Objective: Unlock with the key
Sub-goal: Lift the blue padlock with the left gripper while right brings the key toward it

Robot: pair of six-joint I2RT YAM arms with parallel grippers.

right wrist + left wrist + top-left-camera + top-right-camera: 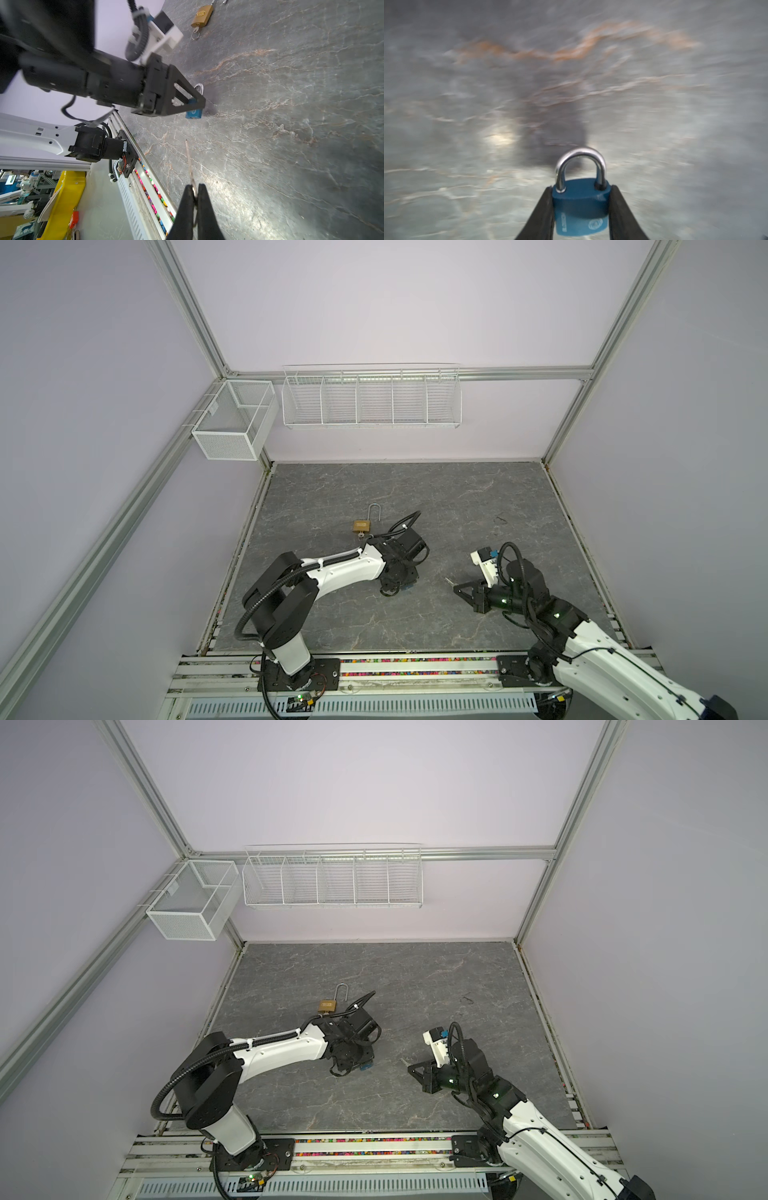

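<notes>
**Item: blue padlock clamped, key pinched, not yet mated**

**Top views.** The left gripper points down at the grey table, a sliver of the blue padlock showing at its tip. The right gripper sits well apart on the right, and the key juts from it toward the left arm. A brass padlock lies beyond the left arm with its own key in the keyway. Both top views show the same layout.

**Left wrist.** The fingers press both flanks of the blue padlock; its shackle is seated in the body. The keyway is not visible and the background is blurred.

**Right wrist.** The jaws are together on the key's head and the blade points toward the blue padlock, near it but apart.

**Hazards, as judged.**
- The pinch on the key's head is narrow, so the blade may pivot if it strikes the lock face off-centre.
- The padlock is held by smooth sides only, so an insertion push could slide or twist it.
- Blade angle and keyway orientation cannot be confirmed, so jamming is possible.
</notes>
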